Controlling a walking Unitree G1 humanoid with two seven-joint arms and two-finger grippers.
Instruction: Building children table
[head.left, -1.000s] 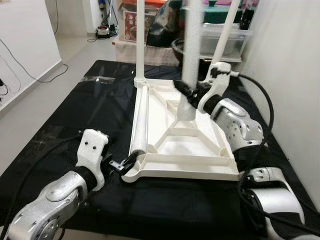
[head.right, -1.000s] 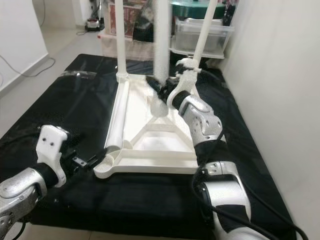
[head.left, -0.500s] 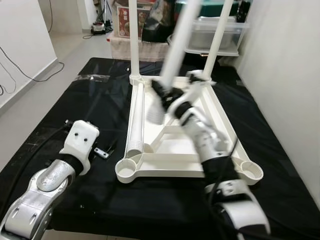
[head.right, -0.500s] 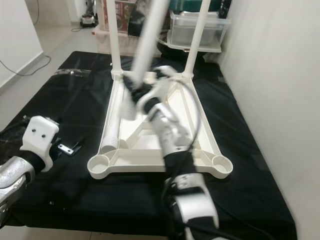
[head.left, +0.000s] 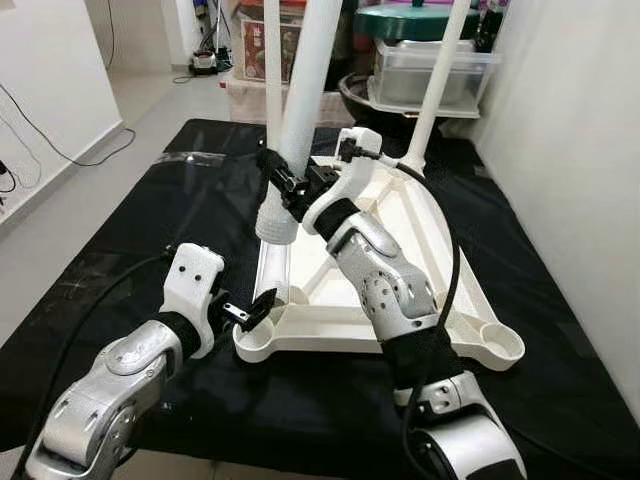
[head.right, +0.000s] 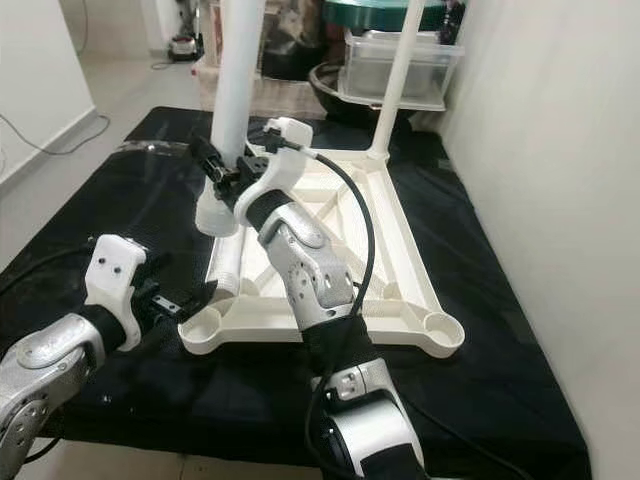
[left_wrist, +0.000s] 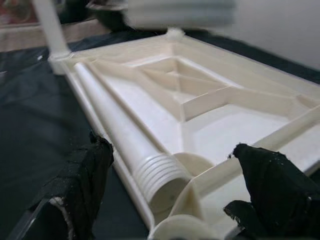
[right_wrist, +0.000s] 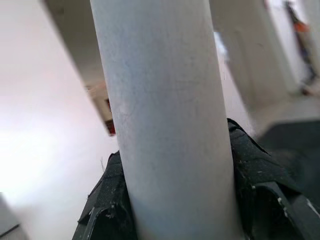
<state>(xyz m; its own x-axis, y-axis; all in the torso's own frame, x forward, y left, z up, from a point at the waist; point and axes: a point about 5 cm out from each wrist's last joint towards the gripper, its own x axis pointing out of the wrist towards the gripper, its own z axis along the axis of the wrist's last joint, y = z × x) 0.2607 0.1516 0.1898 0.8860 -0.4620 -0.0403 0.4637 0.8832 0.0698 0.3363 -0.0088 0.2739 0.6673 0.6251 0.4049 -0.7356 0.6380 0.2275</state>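
left eye view: right hand (head.left: 285, 188) clamped around table leg (head.left: 300, 120), above tabletop (head.left: 400, 300).

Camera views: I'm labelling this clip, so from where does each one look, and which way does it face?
Left eye view: head, facing forward and down at the upturned table top on black cloth; both silver arms show.
Right eye view: same head, same scene.
Left wrist view: along the open left pincer at the loose leg lying in the frame.
Right wrist view: along the right pincer, shut on the held leg.
Shared: both eye views show the held leg over the table top.
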